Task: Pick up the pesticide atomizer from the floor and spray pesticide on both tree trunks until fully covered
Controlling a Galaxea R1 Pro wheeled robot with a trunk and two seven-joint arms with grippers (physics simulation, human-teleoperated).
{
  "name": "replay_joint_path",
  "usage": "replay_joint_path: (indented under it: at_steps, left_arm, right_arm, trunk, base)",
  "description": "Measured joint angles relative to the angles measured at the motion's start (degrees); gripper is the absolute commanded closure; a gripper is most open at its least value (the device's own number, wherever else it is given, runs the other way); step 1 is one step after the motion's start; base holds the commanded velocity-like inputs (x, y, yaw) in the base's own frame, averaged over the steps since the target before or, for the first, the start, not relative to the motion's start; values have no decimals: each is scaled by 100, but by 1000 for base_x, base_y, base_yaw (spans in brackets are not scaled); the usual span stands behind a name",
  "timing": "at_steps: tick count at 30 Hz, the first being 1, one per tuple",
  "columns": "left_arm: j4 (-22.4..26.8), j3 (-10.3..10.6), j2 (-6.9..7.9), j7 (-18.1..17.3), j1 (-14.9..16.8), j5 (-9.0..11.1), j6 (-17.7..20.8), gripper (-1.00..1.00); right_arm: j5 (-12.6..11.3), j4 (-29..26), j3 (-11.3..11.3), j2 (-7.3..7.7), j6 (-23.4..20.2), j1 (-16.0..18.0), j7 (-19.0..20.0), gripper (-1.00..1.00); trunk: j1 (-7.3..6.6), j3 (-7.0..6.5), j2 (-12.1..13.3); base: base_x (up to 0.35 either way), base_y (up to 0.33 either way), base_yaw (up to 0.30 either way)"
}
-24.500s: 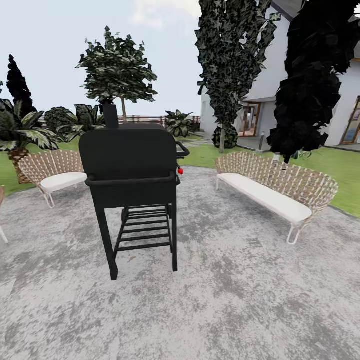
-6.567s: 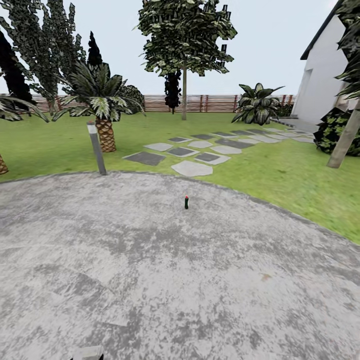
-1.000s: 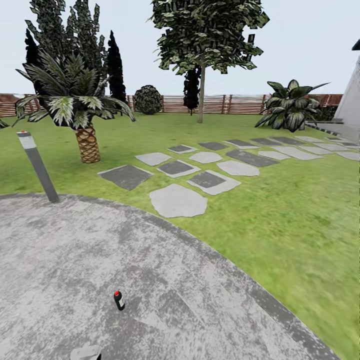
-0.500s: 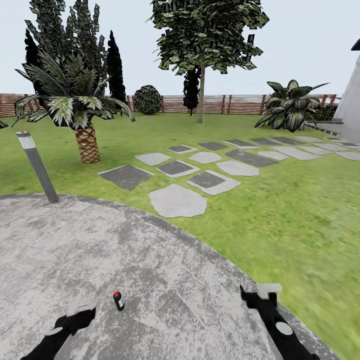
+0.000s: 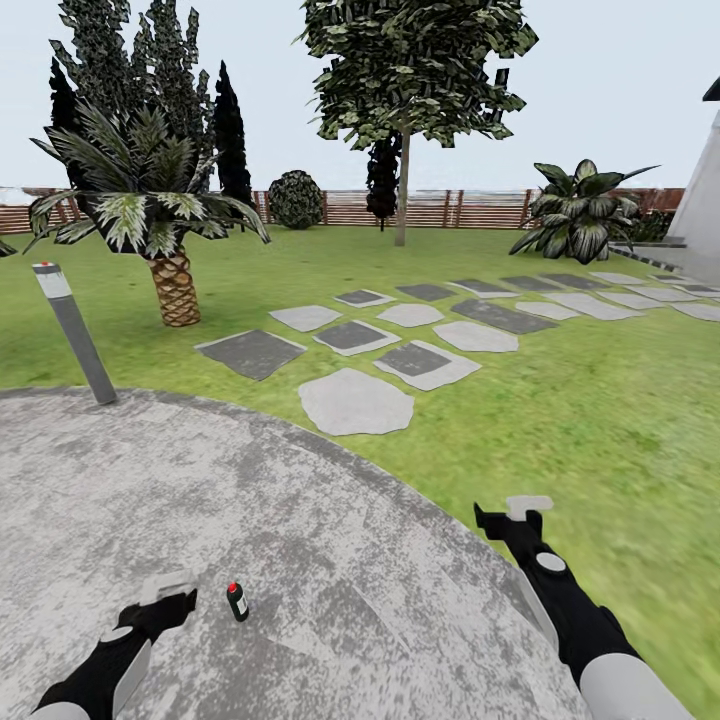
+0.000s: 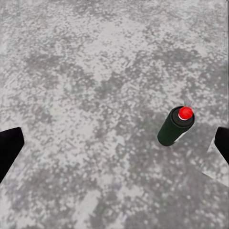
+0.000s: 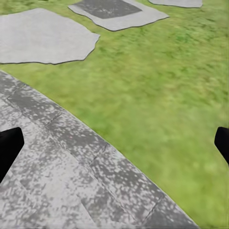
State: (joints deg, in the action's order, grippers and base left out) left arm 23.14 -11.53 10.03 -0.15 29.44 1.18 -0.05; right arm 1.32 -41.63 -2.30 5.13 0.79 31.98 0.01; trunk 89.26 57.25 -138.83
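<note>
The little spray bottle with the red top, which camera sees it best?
The left wrist view: the pesticide atomizer looks big there, standing upright on the grey paving. The head view shows it tiny, just beside the left end effector.

Since a second ago I've brought both arms up into my head view. My left end effector [image 5: 172,592] has climbed from the bottom edge and now sits just beside the pesticide atomizer [image 5: 237,601], fingers spread wide. My right end effector [image 5: 512,512] has risen further over the paving's edge near the lawn, also spread.
</note>
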Motion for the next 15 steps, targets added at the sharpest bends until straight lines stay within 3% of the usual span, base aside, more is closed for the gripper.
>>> replay_joint_path:
  at_steps: [5,15]
  left_arm:
    - [-39,1,-1,6,0,-10,-4,-100]
    - [-81,1,8,6,0,-9,-4,-100]
  right_arm:
    - [29,59,17,5,0,1,2,-100]
    - [45,47,19,-3,-16,1,17,-100]
  trunk:
    - [0,0,0]
    - [0,0,0]
  base:
    - [71,0,0]
    - [315,0,0]
